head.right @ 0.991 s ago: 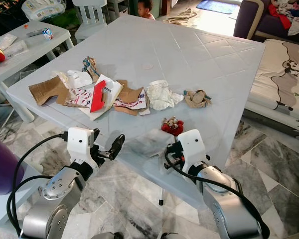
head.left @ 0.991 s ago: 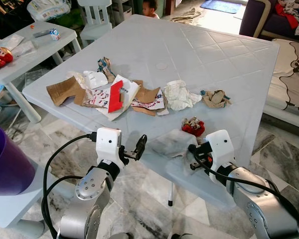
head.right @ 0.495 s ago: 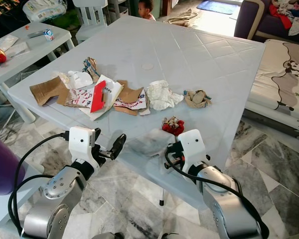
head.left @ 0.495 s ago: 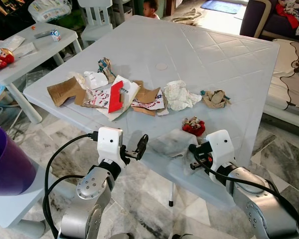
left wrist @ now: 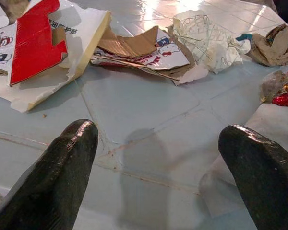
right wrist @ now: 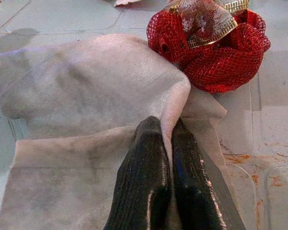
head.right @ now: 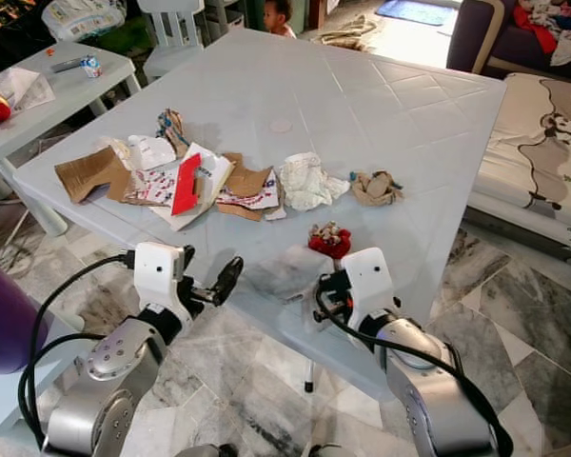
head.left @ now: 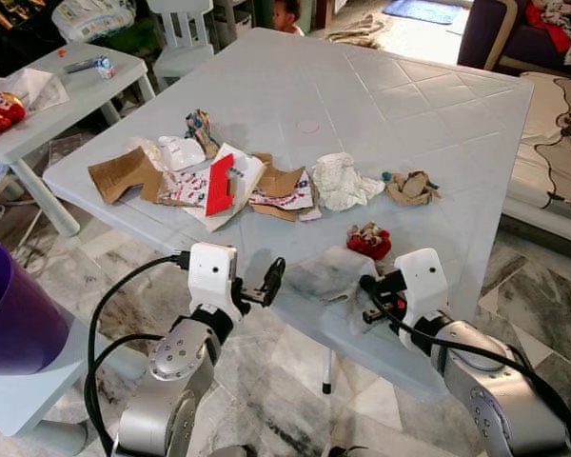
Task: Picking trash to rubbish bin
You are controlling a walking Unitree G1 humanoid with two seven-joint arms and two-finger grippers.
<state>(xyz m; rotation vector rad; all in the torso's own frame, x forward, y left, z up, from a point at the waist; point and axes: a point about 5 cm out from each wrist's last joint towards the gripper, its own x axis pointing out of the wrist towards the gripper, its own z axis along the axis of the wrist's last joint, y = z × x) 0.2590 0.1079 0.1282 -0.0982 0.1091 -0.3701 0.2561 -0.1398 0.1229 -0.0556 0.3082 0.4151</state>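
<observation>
A thin whitish tissue sheet (head.left: 328, 274) lies at the near edge of the white table (head.left: 390, 105). My right gripper (right wrist: 165, 129) is shut on a fold of this sheet (right wrist: 86, 91), just in front of a red mesh ball (right wrist: 211, 43) with gold trim. My left gripper (left wrist: 158, 139) is open at the table's front edge, left of the sheet, with nothing between its fingers. Further back lies a row of trash: torn brown cardboard (head.left: 119, 174), a red and white carton (head.left: 224, 183), crumpled white paper (head.left: 344, 181) and a brown paper wad (head.left: 411, 188).
A purple bin (head.left: 9, 319) stands on a small white table at my far left. A small white side table (head.left: 48, 100) with toys is beyond it. A small person (head.left: 287, 14) is behind the table. A mattress (head.left: 552, 143) lies at the right.
</observation>
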